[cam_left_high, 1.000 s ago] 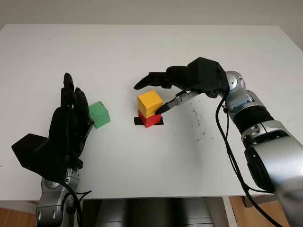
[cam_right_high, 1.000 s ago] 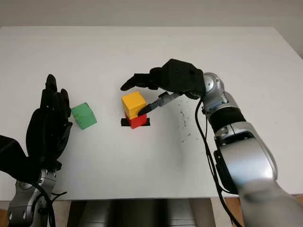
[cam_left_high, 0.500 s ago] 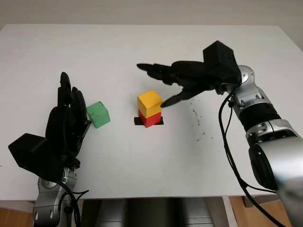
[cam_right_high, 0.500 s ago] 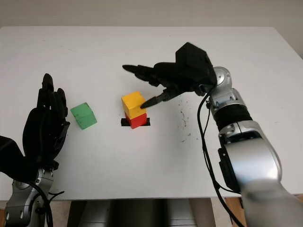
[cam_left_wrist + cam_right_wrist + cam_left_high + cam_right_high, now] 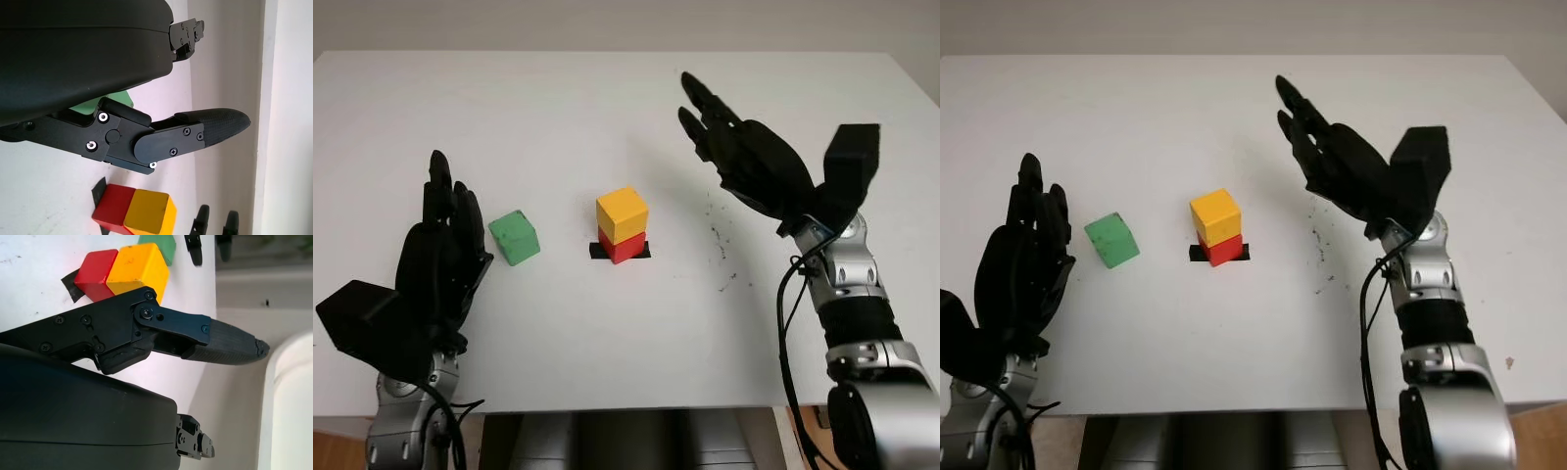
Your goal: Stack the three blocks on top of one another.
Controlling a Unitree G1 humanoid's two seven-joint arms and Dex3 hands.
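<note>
A yellow block (image 5: 622, 212) sits on top of a red block (image 5: 625, 247) at the middle of the white table (image 5: 607, 117), over a black tape mark (image 5: 599, 252). The same pair appears in the right wrist view as yellow block (image 5: 138, 265) and red block (image 5: 97, 270). A green block (image 5: 515, 237) lies alone to the left of the stack. My right hand (image 5: 744, 162) is open, raised above the table to the right of the stack, holding nothing. My left hand (image 5: 440, 259) is open just left of the green block, apart from it.
Small dark specks (image 5: 720, 250) mark the table right of the stack. The table's front edge (image 5: 607, 406) runs close to my arms. Open surface lies behind the blocks.
My right hand has let go of the yellow block, lifted up and back to the right, away from the stack. The left hand has drifted slightly left. The blocks stay put.
</note>
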